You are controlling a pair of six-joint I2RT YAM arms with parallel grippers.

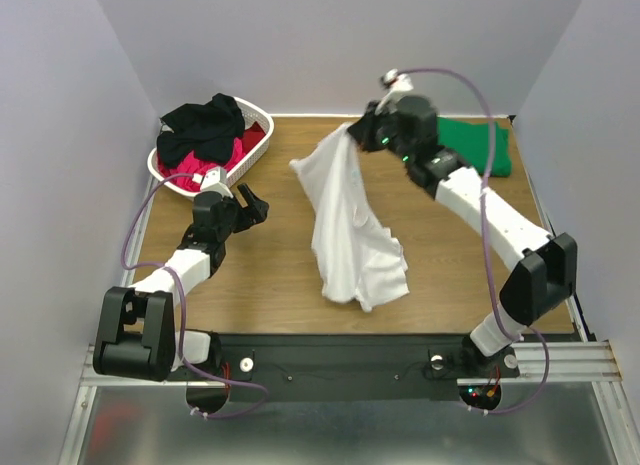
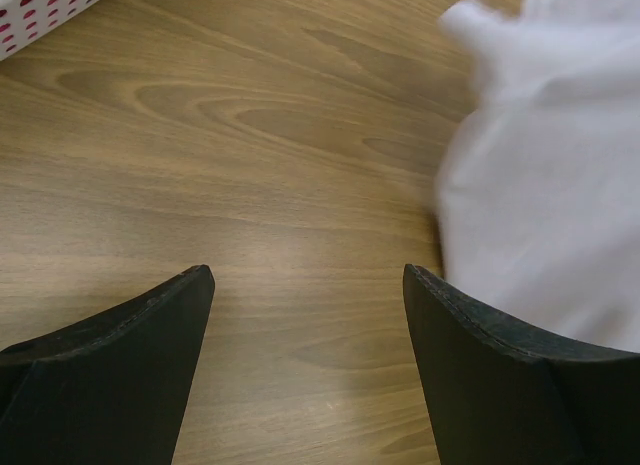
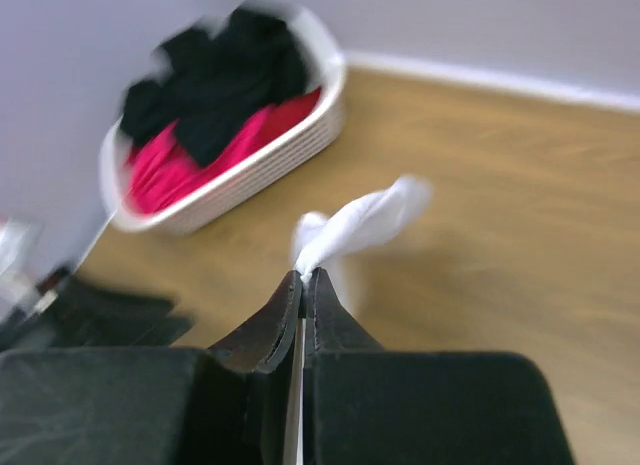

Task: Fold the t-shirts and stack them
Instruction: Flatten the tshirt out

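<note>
A large white t-shirt (image 1: 348,225) hangs from my right gripper (image 1: 358,133), which is shut on a bunched corner of it (image 3: 362,221) above the back of the table; the shirt's lower part trails on the wood. A folded green t-shirt (image 1: 472,145) lies at the back right, behind the right arm. Black (image 1: 205,127) and red/pink (image 1: 245,145) t-shirts fill the basket. My left gripper (image 1: 250,203) is open low over bare wood, left of the white shirt, whose edge (image 2: 545,185) shows beside its right finger.
A white lattice basket (image 1: 258,153) stands at the back left corner, also seen in the right wrist view (image 3: 255,165). Grey walls enclose the table on three sides. The black rail with both arm bases runs along the near edge.
</note>
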